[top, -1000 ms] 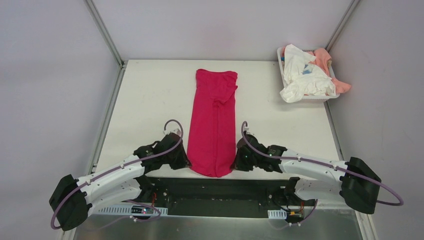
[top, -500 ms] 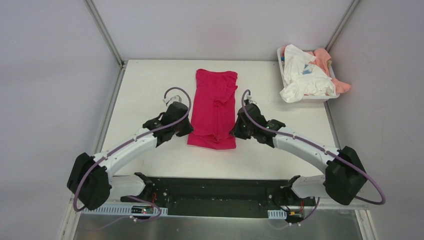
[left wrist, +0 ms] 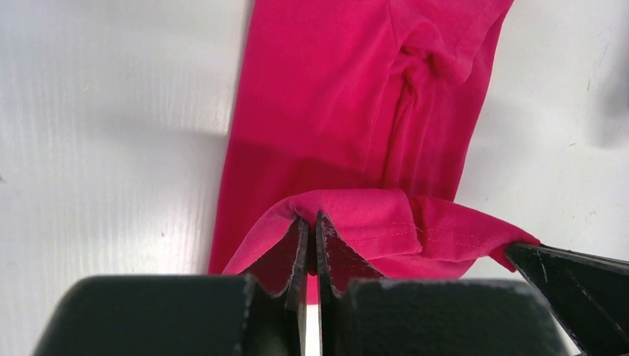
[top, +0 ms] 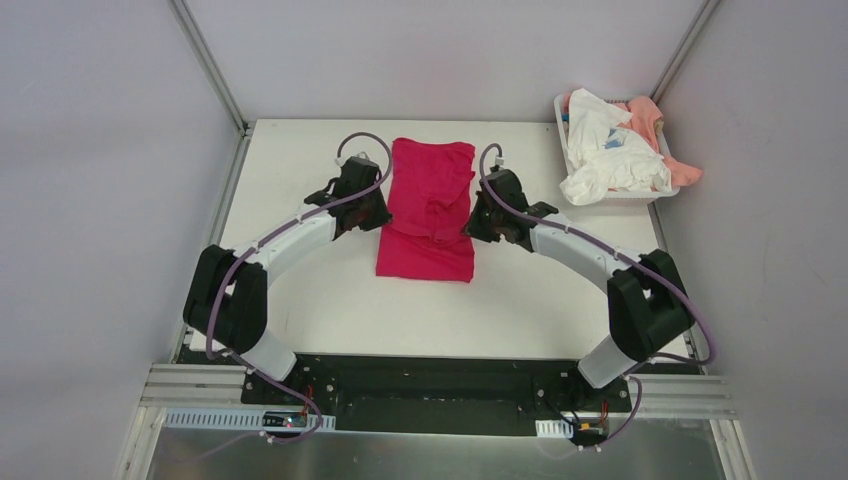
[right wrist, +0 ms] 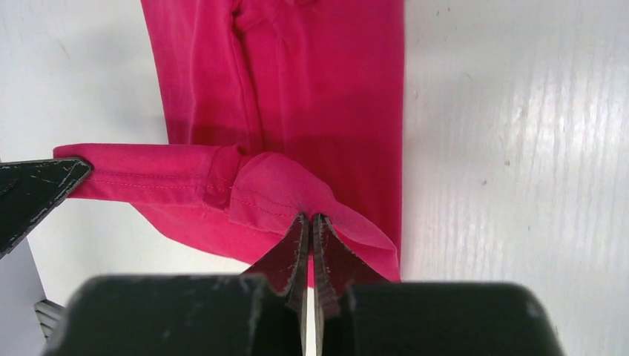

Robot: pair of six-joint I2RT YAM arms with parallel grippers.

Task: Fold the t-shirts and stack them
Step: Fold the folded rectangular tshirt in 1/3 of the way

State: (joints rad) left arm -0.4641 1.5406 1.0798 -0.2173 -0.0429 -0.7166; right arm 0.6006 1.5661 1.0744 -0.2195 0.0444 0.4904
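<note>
The magenta t-shirt (top: 428, 215) lies lengthwise on the middle of the worktop (top: 300, 170), its far edge near the back rim, with bare surface open on both sides. The left hand (left wrist: 311, 231) and right hand (right wrist: 309, 228) each clamp a hem corner, raised over the shirt's middle. The basket (top: 640, 197) at the far right corner holds white and peach t-shirts (top: 615, 150). A second ago the hem lay at the near edge; now the shirt is doubled over.

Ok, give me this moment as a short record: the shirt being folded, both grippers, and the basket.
magenta shirt: lengthwise on the table, near hem lifted over its body
left gripper: shut on the hem's left corner
right gripper: shut on the hem's right corner
basket: far right corner, holds crumpled white shirts and a peach-pink shirt
</note>
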